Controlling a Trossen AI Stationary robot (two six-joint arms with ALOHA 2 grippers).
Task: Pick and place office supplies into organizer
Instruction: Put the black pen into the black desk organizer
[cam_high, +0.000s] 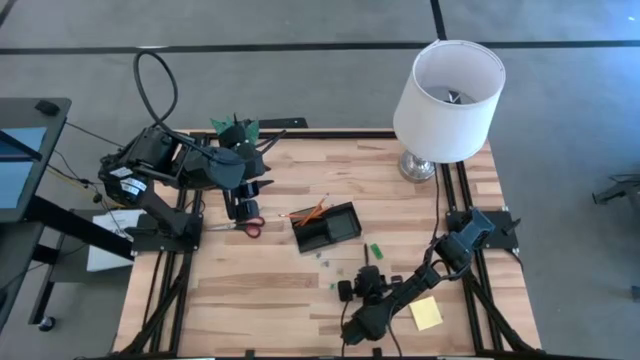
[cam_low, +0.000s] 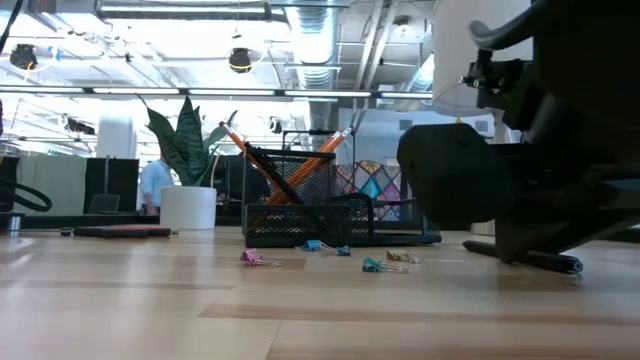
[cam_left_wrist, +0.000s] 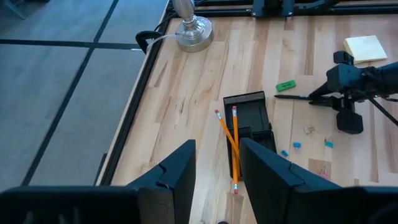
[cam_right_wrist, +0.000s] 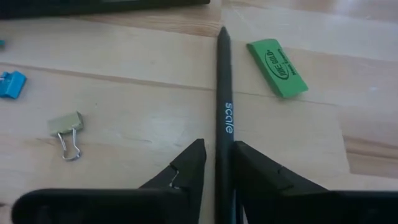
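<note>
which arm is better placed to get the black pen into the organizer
Right. Its gripper already has its fingers on either side of the black pen, beside the green eraser, close to the organizer. The left gripper is empty, over near the scissors.

three orange pencils (cam_left_wrist: 229, 140), one black pen (cam_right_wrist: 223, 118), one green eraser (cam_right_wrist: 277, 67), one sticky-note pad (cam_high: 425, 313).

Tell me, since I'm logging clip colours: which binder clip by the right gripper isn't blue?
The gold binder clip, wire handles folded out; the blue clip lies farther off.
</note>
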